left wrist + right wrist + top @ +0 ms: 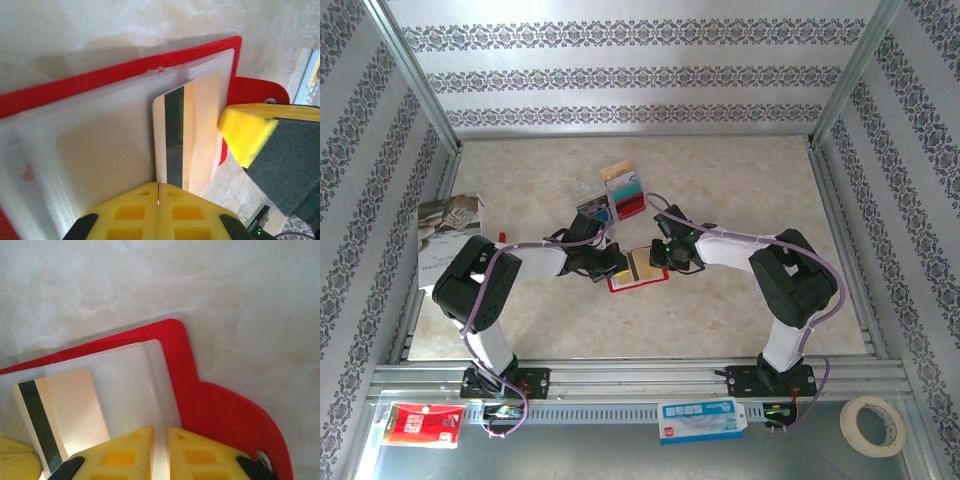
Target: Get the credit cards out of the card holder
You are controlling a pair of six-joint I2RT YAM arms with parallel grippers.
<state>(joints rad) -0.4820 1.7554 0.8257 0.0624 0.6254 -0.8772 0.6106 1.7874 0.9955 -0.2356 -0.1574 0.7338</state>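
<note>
Holder: red holder [625,287] lies open and flat on the worktop [750,180], mid-table, right between the two end effectors, pale inside facing up.
Pocket: clear pocket [130,385] covers the inside, red cover framing it on the far and right sides.
Tab: rounded red tab [235,425] juts from the holder's side, flat on the worktop.
Card: tan card [192,130] with a black stripe, stripe side up, lies on the pale inside; how much of it sits in the pocket, can't tell.
Left end effector [158,192]: pads pressed tight together, no gap, right at the card's near edge. A pinch on the card? Can't tell.
Right end effector [160,440]: narrow, just a thin slit between the pads, down over the pocket's edge beside the tab. Clamping anything? Can't tell.
Right finger [247,132]: in the left wrist view its yellow tip touches the holder's edge by the tab, close to the card's long side.
From above: left end effector [612,262] and right end effector [660,255] meet over the holder from either side, the card [642,266] between them.
Loose cards: a fan of cards [623,188], tan, teal and red showing, lies further back, apart from the holder; blue card [597,211] just beside it.
Magazine [450,225]: far left of the worktop, well apart from the action.
Front ledge: red-and-white packet [420,422] on the left, blue-and-white packet [700,420] in the middle, tape roll [872,425] on the right.
</note>
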